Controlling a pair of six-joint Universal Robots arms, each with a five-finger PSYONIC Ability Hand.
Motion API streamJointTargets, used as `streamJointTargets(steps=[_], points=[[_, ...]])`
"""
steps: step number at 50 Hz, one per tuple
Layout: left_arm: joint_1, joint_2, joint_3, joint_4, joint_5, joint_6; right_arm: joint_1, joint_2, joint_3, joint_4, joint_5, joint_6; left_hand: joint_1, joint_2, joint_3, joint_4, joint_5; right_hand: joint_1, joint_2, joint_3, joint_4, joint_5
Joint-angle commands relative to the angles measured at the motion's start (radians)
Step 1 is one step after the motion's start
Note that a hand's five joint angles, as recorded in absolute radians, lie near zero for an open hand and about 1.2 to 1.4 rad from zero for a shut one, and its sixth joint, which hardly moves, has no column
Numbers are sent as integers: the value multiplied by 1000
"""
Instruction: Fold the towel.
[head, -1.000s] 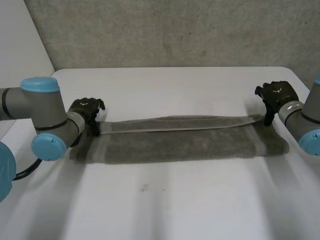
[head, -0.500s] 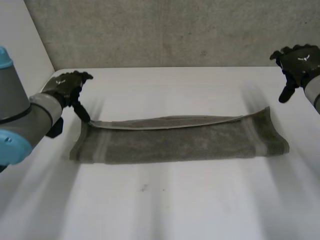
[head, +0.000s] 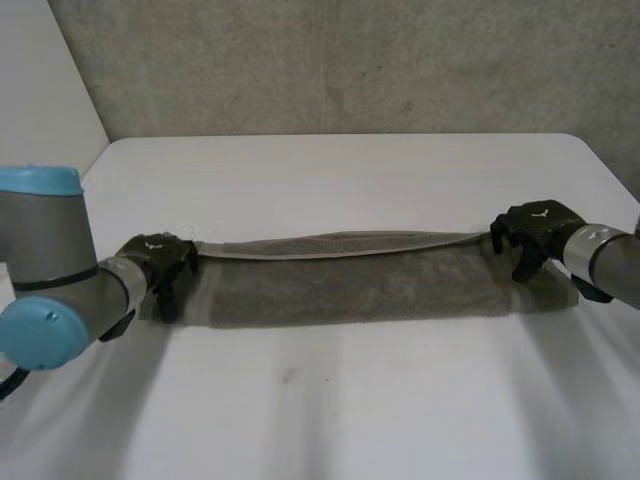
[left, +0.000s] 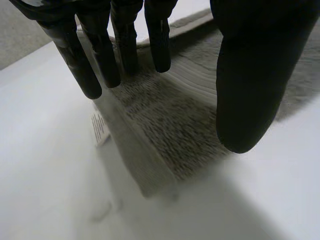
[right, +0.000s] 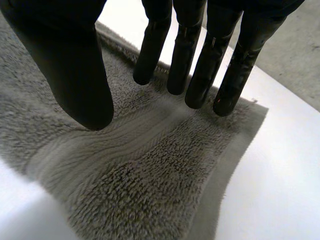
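A long grey towel (head: 350, 285) lies folded lengthwise across the white table (head: 350, 410), its upper layer's far edge slightly raised. My left hand (head: 160, 262) hovers over the towel's left end. In the left wrist view its fingers (left: 125, 45) hang straight above the towel (left: 175, 125), with the thumb (left: 250, 75) held apart and nothing pinched. My right hand (head: 535, 228) is over the towel's right end. In the right wrist view its fingers (right: 195, 50) point straight down at the towel (right: 150, 175), thumb (right: 70, 65) apart, holding nothing.
A rough concrete wall (head: 350, 60) stands behind the table's far edge. A small white label (left: 100, 127) sticks out from the towel's left end. A dark speck (head: 288, 376) marks the table in front of the towel.
Both hands let go of the towel's far corners and swung outward. They have since come back over the towel's two ends, nearer the front.
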Motion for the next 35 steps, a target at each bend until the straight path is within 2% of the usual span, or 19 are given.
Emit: streamJointTargets(steps=[1,2,3,4,5,9,15,21,25,35], points=[[0,-145,201,-1,-4,-8,40,159,-172,1,20,7,53,53,53,52,53,-222,-114,-114,-113,-105],[0,-174,239,-1,-3,-8,40,159,-172,1,20,7,12,12,12,12,13,-223,-115,-116,-115,-107],[0,-197,272,-1,-3,-6,46,174,-192,-2,32,8,-148,-148,-148,-149,-148,-601,-493,-493,-493,-485],[0,-197,272,-1,-3,-6,46,174,-192,-2,32,8,-150,-150,-150,-150,-149,-605,-497,-497,-496,-489],[-2,-214,302,-1,-1,-3,54,185,-207,-10,52,8,-271,-271,-271,-271,-270,-689,-581,-581,-580,-572],[0,-223,342,4,-1,-4,63,191,-217,-69,103,10,-271,-271,-271,-271,-270,-689,-581,-581,-580,-572],[-3,-205,327,-3,-6,-15,61,142,-164,-77,111,8,-271,-271,-271,-271,-270,-689,-581,-581,-580,-572],[-2,-113,177,5,-1,-14,40,16,-6,-85,94,-6,-271,-271,-271,-271,-270,-689,-581,-581,-580,-572],[-2,-59,98,14,-1,-14,-21,-60,108,-92,80,-10,-271,-271,-271,-271,-270,-678,-571,-571,-570,-562],[-2,77,-83,80,0,-15,-97,-114,244,-102,8,-63,-271,-271,-271,-271,-270,-675,-568,-568,-567,-559]])
